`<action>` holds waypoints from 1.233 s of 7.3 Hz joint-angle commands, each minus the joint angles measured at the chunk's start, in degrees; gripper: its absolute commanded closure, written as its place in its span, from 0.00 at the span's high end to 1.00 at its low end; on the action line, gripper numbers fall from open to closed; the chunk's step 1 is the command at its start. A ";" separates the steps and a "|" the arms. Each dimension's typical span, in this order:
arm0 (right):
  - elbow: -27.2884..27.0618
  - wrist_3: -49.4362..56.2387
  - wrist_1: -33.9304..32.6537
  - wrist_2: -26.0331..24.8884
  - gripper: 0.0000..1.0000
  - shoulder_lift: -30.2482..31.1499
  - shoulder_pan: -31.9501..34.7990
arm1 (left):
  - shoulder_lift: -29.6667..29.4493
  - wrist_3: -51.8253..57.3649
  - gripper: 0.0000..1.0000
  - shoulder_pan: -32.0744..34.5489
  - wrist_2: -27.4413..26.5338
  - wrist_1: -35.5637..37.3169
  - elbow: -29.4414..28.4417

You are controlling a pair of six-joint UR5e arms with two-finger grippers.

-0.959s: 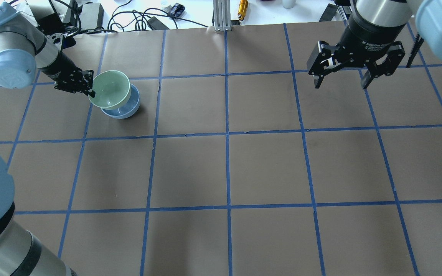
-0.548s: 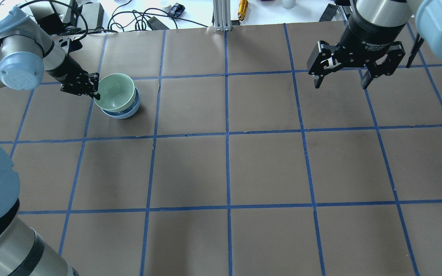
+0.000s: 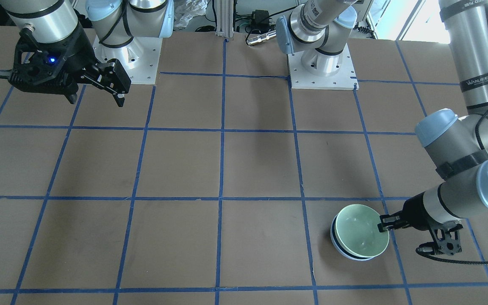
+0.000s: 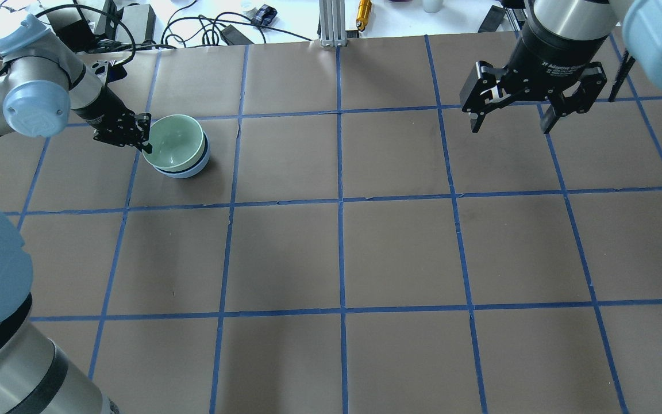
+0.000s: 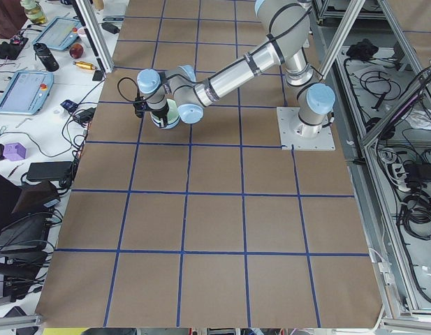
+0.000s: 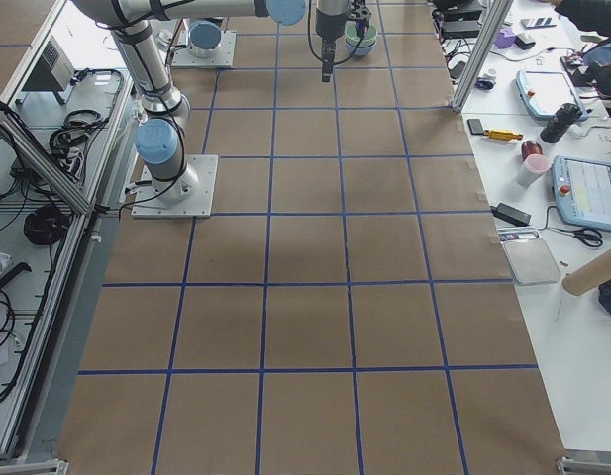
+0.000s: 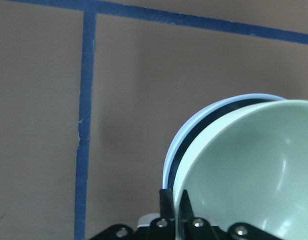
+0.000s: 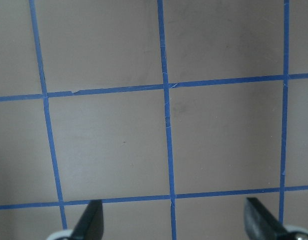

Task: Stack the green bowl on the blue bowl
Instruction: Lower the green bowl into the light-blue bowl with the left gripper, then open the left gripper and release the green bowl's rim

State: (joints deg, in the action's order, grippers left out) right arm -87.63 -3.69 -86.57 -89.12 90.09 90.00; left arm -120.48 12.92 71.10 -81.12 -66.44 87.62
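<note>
The green bowl (image 4: 176, 141) sits inside the blue bowl (image 4: 184, 170) at the table's far left; only the blue bowl's rim shows around it. Both show in the front view, the green bowl (image 3: 362, 235) in the blue bowl (image 3: 340, 250), and in the left wrist view, the green bowl (image 7: 248, 170) in the blue bowl (image 7: 193, 135). My left gripper (image 4: 146, 146) is shut on the green bowl's left rim, its fingers (image 7: 166, 202) pinching the wall. My right gripper (image 4: 512, 123) is open and empty, high over the far right.
Brown table (image 4: 342, 247) with a blue tape grid. Cables and small devices (image 4: 193, 23) lie beyond the far edge, with an aluminium post (image 4: 331, 23) at the middle. The arms' base plates (image 3: 322, 67) stand at the robot's side.
My left gripper has lowered the green bowl down and to the right, from a tilted hold above the blue bowl into it. The right arm has not moved.
</note>
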 commanded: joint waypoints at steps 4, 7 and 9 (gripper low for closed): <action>0.00 0.00 0.00 0.00 1.00 0.00 0.00 | 1.64 -0.61 1.00 2.01 -0.08 0.53 -0.34; 0.00 0.00 0.00 0.00 1.00 0.00 0.00 | 8.39 -9.82 1.00 10.61 -6.21 -13.23 -5.78; 0.00 0.00 -0.09 0.00 1.00 0.00 0.00 | 16.12 -17.54 1.00 16.93 -7.38 -18.26 -5.88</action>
State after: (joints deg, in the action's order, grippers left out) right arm -87.63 -3.69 -86.60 -89.12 90.09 90.00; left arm -108.86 -0.46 83.98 -87.64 -81.55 82.00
